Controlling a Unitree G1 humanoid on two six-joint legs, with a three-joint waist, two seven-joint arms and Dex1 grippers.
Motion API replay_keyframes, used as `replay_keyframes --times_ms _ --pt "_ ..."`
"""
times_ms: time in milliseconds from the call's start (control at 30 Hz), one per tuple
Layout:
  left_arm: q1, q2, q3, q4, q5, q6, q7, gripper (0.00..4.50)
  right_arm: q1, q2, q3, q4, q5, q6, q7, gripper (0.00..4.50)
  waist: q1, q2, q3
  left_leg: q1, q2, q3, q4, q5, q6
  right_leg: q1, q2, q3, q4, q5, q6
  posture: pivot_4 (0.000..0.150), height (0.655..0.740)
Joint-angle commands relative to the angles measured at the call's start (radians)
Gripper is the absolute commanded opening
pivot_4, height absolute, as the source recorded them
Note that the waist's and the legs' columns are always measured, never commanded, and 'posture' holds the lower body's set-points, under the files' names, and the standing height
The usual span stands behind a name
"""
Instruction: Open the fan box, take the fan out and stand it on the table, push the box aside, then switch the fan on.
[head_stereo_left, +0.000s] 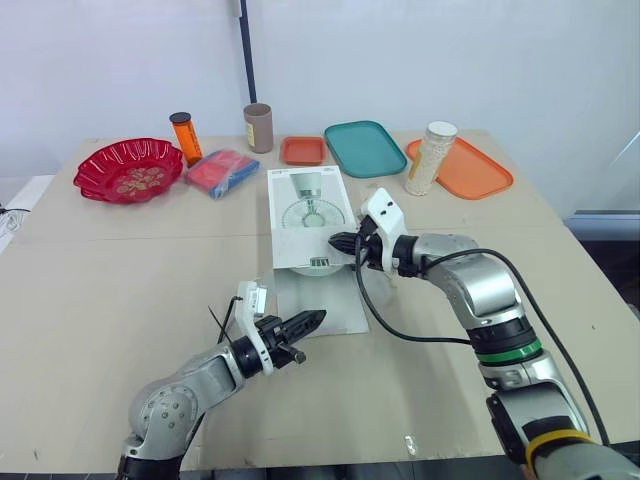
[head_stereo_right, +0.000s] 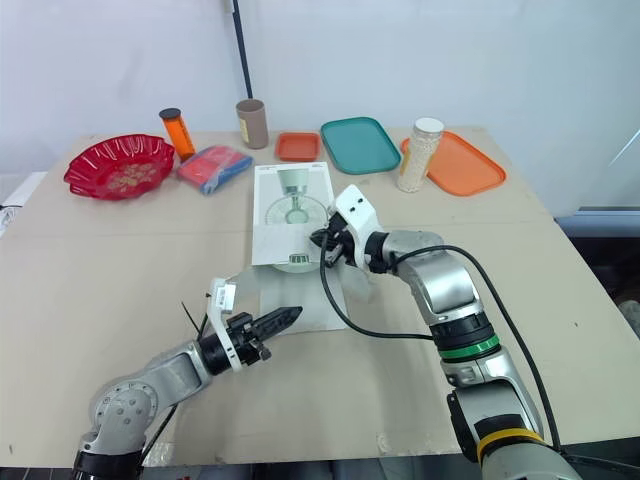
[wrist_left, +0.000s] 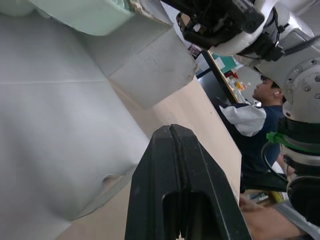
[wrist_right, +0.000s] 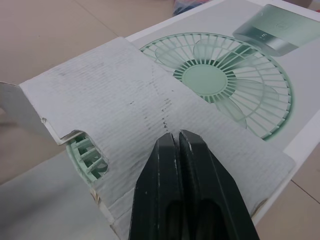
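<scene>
**Fan box, flat on beige surface, near end open**

Left gripper (head_stereo_left: 316, 319): fingers pressed together, at the box's lowered flap (head_stereo_left: 318, 295).
Right gripper (head_stereo_left: 336, 240): fingers pressed together, tips over the upper flap (wrist_right: 125, 95).
Fan box (head_stereo_left: 305, 205): mid-surface (head_stereo_left: 120, 290), long axis running away from the robot, open end nearest.
Beyond: red bowl (head_stereo_left: 128, 170), teal tray (head_stereo_left: 364, 148), white wall (head_stereo_left: 450, 60).

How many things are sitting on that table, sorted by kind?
Trays: 3 (small orange tray, teal tray, large orange tray)
Tall containers: 3 (orange bottle, brown canister, white-filled jar)
Red bowl: 1
Blue and red packet: 1
Fan box: 1
Total: 9
</scene>
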Motion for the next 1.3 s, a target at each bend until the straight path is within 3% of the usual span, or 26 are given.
replay_keyframes --times_ms 33,100,200,400,1300 --pt "-0.021 -0.038 0.041 0.020 -0.035 -0.011 0.049 0.00 -0.025 0.003 -0.002 0.041 -0.022 -0.007 -0.006 0.12 0.000 0.000 0.000 0.000 0.000 0.000 0.000 0.000 0.000 0.000 0.000 0.000 0.000 0.000 0.000 0.150 0.7400" --pt "-0.022 -0.065 0.059 0.036 -0.047 -0.010 0.079 0.00 -0.030 0.004 -0.001 0.045 -0.022 -0.010 -0.004 0.12 0.000 0.000 0.000 0.000 0.000 0.000 0.000 0.000 0.000 0.000 0.000 0.000 0.000 0.000 0.000 0.150 0.7400" --pt "-0.021 -0.096 0.078 0.024 -0.074 -0.036 0.066 0.77 -0.030 0.002 0.003 0.045 -0.024 -0.013 0.001 0.00 0.000 0.000 0.000 -0.001 0.000 0.000 0.000 0.000 0.000 0.000 0.000 0.000 0.000 0.000 0.000 0.150 0.7400" --pt "-0.051 -0.123 0.067 0.053 -0.064 -0.035 0.104 2.91 -0.034 0.002 0.006 0.048 -0.031 -0.018 0.007 0.00 0.001 0.000 0.000 -0.001 0.000 0.000 0.000 0.000 -0.001 0.000 0.000 0.000 -0.001 0.000 0.000 0.150 0.7400" --pt "-0.171 -0.252 0.140 0.280 -0.147 -0.068 0.160 2.91 -0.048 -0.001 0.014 0.048 -0.056 -0.025 0.037 0.00 0.002 0.000 0.000 -0.001 -0.001 -0.001 -0.001 0.002 -0.005 0.000 0.000 -0.001 -0.001 0.000 0.001 0.150 0.7400"
